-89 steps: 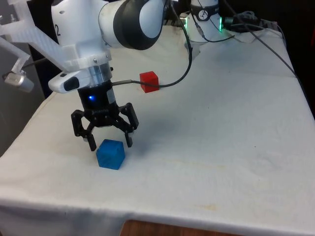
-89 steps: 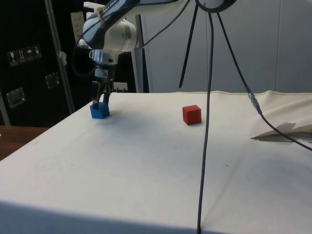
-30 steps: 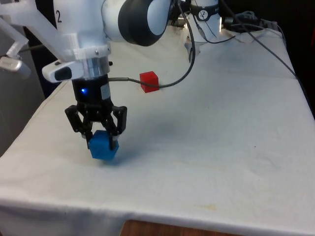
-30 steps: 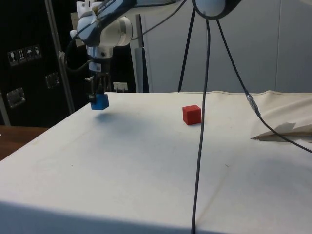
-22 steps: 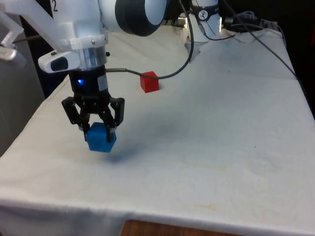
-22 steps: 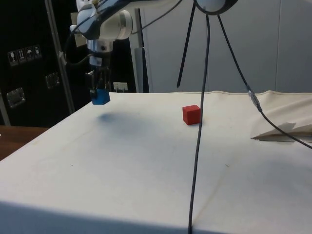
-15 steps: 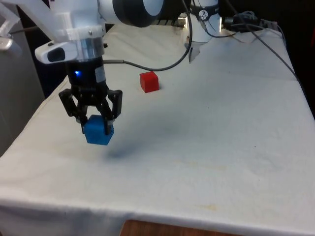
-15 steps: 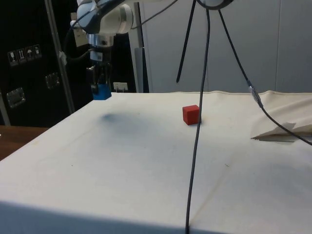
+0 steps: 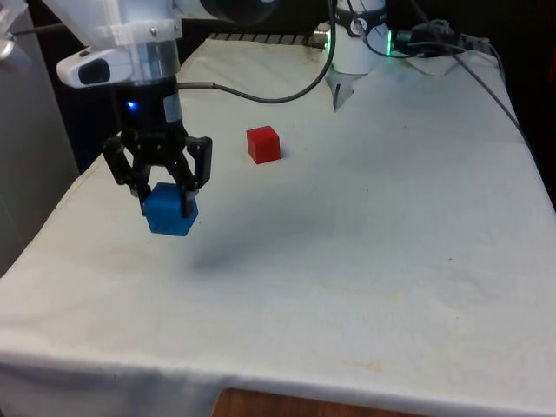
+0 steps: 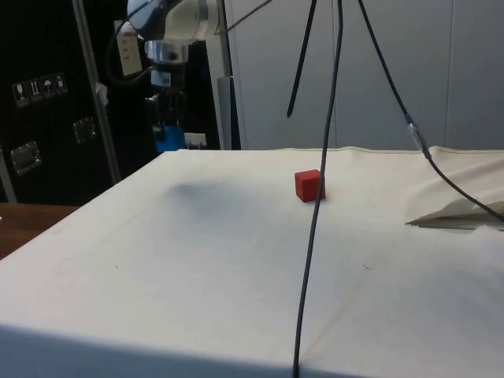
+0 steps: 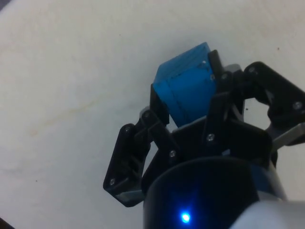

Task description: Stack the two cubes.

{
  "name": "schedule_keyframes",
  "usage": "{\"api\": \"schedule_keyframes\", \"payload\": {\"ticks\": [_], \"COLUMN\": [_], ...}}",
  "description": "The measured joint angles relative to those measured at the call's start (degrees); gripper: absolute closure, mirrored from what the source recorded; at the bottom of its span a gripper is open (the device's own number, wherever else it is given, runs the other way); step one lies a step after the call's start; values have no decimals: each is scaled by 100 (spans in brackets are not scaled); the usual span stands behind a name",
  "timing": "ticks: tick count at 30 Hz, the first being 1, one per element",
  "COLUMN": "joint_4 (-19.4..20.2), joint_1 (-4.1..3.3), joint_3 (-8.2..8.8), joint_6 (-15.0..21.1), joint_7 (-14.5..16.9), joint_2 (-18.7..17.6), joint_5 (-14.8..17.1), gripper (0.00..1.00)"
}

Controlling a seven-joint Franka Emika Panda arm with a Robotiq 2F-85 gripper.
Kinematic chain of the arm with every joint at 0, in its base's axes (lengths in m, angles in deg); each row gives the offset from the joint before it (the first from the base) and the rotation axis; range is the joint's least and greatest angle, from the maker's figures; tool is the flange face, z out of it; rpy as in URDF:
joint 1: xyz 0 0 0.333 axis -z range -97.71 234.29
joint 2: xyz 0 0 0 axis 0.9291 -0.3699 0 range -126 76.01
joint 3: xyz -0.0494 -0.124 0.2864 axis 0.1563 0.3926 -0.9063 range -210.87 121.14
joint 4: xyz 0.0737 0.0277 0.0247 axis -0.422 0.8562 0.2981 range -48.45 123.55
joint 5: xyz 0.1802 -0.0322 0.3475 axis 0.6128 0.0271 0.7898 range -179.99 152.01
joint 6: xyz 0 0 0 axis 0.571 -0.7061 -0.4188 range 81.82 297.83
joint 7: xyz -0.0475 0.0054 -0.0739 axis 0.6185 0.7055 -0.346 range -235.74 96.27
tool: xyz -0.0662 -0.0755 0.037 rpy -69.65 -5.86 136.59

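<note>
Change: the black two-finger gripper (image 9: 164,201) has risen since a second ago, when the small blue cube (image 9: 170,213) hung just above the white tablecloth (image 9: 365,261); three seconds ago the cube sat on the cloth with the fingers spread around it.
Gripper: pinching the blue cube between its fingers (image 11: 161,110), the cube sitting slightly turned in the grasp; the wrist view shows both fingers pressed against opposite faces.
Blue cube: held well clear of the cloth in the side view (image 10: 167,140), with only a soft shadow on the cloth beneath it.
Red cube: the small red cube (image 9: 263,144) rests on the cloth, at about 2 o'clock from the held cube in the front view, well apart from it; in the side view (image 10: 309,185) it lies at about 4 o'clock from the gripper.
Meaning: pick-up looks done; the carry to the red cube and the placing on top are not yet done.
Risk: the tilted cube may land askew unless squared over the red one.
</note>
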Motion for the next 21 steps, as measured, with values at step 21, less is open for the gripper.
{"api": "schedule_keyframes", "payload": {"ticks": [21], "joint_4": [705], "joint_1": [-183], "joint_3": [40], "joint_6": [0], "joint_7": [201], "joint_2": [676], "joint_5": [-321], "gripper": [99]}}
